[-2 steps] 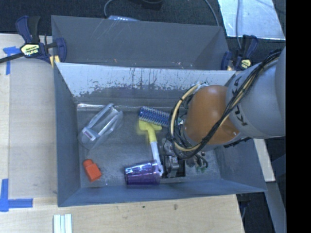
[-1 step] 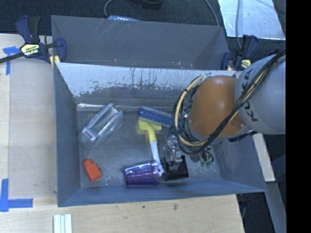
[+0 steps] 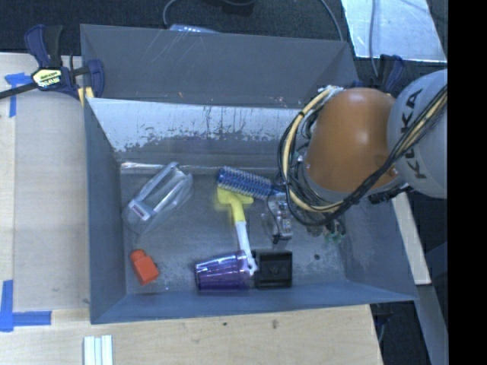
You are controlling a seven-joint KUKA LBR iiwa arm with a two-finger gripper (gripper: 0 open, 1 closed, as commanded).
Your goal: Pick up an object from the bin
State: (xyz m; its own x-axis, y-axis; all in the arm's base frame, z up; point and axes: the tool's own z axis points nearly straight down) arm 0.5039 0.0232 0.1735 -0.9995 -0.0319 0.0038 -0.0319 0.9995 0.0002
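The grey metal bin [image 3: 103, 204] is holding a clear plastic box [image 3: 158, 194] by its left wall, an orange block [image 3: 143, 266] in its near-left corner, a purple cup [image 3: 222, 272] and a black box [image 3: 274, 269] along its near edge, and a blue-bristled yellow-and-white brush [image 3: 240, 204] mid-floor. I am hovering my gripper [image 3: 279, 223] just right of that brush, and with my orange wrist cover [image 3: 346, 147] hiding much of it, I cannot tell whether it is spread or pressed together.

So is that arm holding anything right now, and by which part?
Nothing visibly held. The gripper hangs just right of the blue-bristled brush, near the black box.
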